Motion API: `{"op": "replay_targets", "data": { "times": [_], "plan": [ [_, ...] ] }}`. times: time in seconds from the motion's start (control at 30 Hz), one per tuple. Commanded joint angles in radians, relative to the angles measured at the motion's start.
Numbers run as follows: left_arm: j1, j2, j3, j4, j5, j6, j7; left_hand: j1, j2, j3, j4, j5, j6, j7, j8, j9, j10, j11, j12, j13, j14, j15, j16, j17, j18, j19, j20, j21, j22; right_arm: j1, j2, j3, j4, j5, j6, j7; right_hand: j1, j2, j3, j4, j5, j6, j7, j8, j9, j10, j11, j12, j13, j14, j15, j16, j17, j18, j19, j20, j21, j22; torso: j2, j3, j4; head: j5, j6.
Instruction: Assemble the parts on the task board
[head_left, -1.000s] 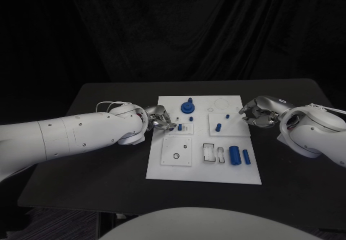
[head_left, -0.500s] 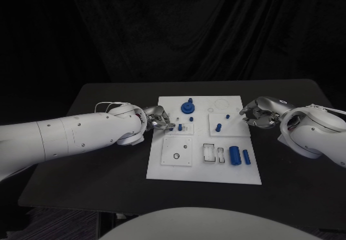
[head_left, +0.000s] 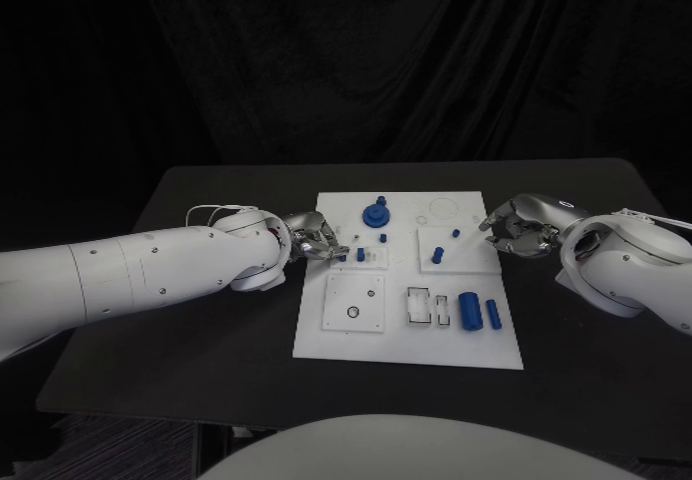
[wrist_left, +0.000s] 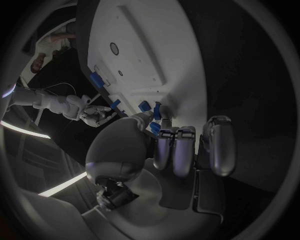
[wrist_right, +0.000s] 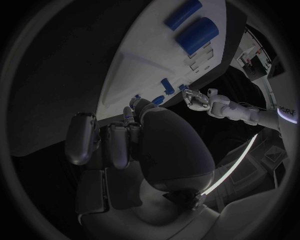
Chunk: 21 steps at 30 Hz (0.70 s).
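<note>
Task board (head_left: 408, 345) lay mid-worktop; several blue parts (head_left: 479, 310) remained loose near its front edge. Left robot hand (head_left: 320, 243) and right robot hand (head_left: 516, 229) flanked it, fingers curled, the left holding a small blue piece, the right apparently empty.

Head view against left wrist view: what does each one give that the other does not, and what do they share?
Head view: the whole white board with all its edges, lying on the black table. Left wrist view: the inner side of the left hand, its fingers curled, with small blue pieces just past the fingertips. Shared: the board, the left hand and the right hand.
</note>
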Motion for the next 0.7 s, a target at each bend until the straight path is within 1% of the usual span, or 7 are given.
{"op": "replay_targets", "data": {
  "times": [0.03, 0.27, 0.37, 0.43, 0.47, 0.53, 0.7],
  "plan": [
    [-0.006, -0.001, -0.003, 0.0, 0.003, -0.002, 0.002, -0.014, -0.004, -0.018, 0.007, -0.011, 0.007, -0.001, 0.007, 0.025, 0.106, 0.002, 0.003, 0.262, 0.106, -0.001, 0.007, 0.263, -0.01, 0.02, 0.0, -0.003, 0.196, -0.003, -0.002, 0.001, 0.0, 0.001, 0.008, -0.016, -0.007, 0.001, 0.004, 0.001, 0.004, 0.005, -0.001, -0.002, -0.002, -0.003, -0.001, -0.002, 0.071, 0.069, 0.007, -0.007, 0.127, -0.001, -0.003, 0.001, -0.006, 0.171, 0.0, 0.0008, -0.0007, 0.001, 0.0],
    [-0.006, -0.003, -0.003, 0.0, 0.003, -0.002, 0.006, -0.034, -0.003, -0.079, 0.047, -0.055, 0.011, 0.0, 0.015, 0.026, 0.106, 0.002, 0.003, 0.262, 0.106, -0.001, 0.007, 0.263, -0.01, 0.021, 0.001, -0.002, 0.196, -0.004, -0.001, 0.001, -0.001, 0.001, 0.008, -0.016, -0.007, 0.001, 0.004, 0.001, 0.004, 0.005, -0.001, -0.002, -0.002, -0.003, -0.001, -0.002, 0.071, 0.069, 0.007, -0.007, 0.127, -0.001, -0.003, 0.001, -0.006, 0.171, 0.0, 0.0007, -0.0009, 0.003, 0.0],
    [-0.006, -0.002, -0.003, 0.0, 0.003, -0.002, 0.01, -0.051, -0.001, -0.11, 0.056, -0.07, 0.01, 0.001, 0.016, 0.025, 0.106, 0.003, 0.003, 0.262, 0.106, 0.0, 0.007, 0.263, -0.01, 0.021, 0.001, -0.003, 0.196, -0.004, 0.0, 0.001, -0.002, 0.001, 0.008, -0.016, -0.007, 0.001, 0.004, 0.001, 0.004, 0.005, -0.001, -0.002, -0.002, -0.003, -0.001, -0.002, 0.071, 0.069, 0.007, -0.007, 0.127, -0.001, -0.003, 0.001, -0.006, 0.171, 0.0, 0.0007, -0.0014, 0.003, 0.0],
    [-0.007, -0.002, -0.003, -0.001, 0.003, -0.003, 0.013, -0.08, 0.008, -0.15, 0.058, -0.092, 0.008, 0.001, 0.014, 0.025, 0.106, 0.004, 0.003, 0.262, 0.106, 0.0, 0.007, 0.263, -0.01, 0.021, 0.001, -0.003, 0.196, -0.004, 0.0, 0.001, -0.002, 0.001, 0.008, -0.016, -0.007, 0.001, 0.004, 0.001, 0.004, 0.005, -0.001, -0.002, -0.002, -0.003, -0.001, -0.002, 0.071, 0.069, 0.007, -0.007, 0.127, -0.001, -0.003, 0.001, -0.006, 0.171, 0.0, 0.0002, -0.0015, 0.003, 0.0],
    [-0.007, -0.002, -0.003, -0.001, 0.003, -0.003, 0.015, -0.085, 0.009, -0.157, 0.058, -0.096, 0.008, 0.001, 0.014, 0.025, 0.106, 0.004, 0.003, 0.262, 0.106, 0.0, 0.007, 0.263, -0.01, 0.021, 0.002, -0.003, 0.196, -0.004, 0.0, 0.001, -0.002, 0.001, 0.008, -0.016, -0.007, 0.001, 0.004, 0.001, 0.004, 0.005, -0.001, -0.002, -0.002, -0.003, -0.001, -0.002, 0.071, 0.069, 0.007, -0.007, 0.127, -0.001, -0.003, 0.001, -0.006, 0.171, 0.0, 0.0001, -0.0015, 0.003, 0.0],
    [-0.007, -0.002, -0.003, -0.002, 0.003, -0.002, 0.018, -0.107, 0.019, -0.189, 0.058, -0.115, 0.004, 0.002, 0.011, 0.024, 0.106, 0.005, 0.003, 0.262, 0.106, 0.001, 0.007, 0.263, -0.01, 0.02, 0.002, -0.005, 0.195, -0.004, 0.001, 0.001, -0.002, 0.001, 0.008, -0.016, -0.007, 0.001, 0.004, 0.001, 0.004, 0.005, -0.001, -0.002, -0.002, -0.003, -0.001, -0.002, 0.071, 0.069, 0.007, -0.007, 0.127, -0.001, -0.003, 0.001, -0.006, 0.171, 0.0, 0.0004, -0.0019, 0.004, 0.0],
    [-0.007, 0.001, -0.003, -0.005, 0.003, 0.002, 0.023, -0.109, 0.021, -0.194, 0.058, -0.117, 0.002, 0.003, 0.009, 0.024, 0.106, 0.005, 0.003, 0.262, 0.106, 0.001, 0.007, 0.263, -0.01, 0.02, 0.002, -0.005, 0.195, -0.004, 0.002, 0.001, -0.003, 0.001, 0.009, -0.016, -0.009, 0.0, 0.005, 0.0, 0.004, 0.006, 0.0, -0.003, -0.002, -0.003, 0.0, -0.003, 0.071, 0.069, 0.007, -0.006, 0.127, -0.001, -0.003, 0.001, -0.006, 0.171, 0.0, 0.0012, -0.0011, 0.003, 0.0]
  ]
}}
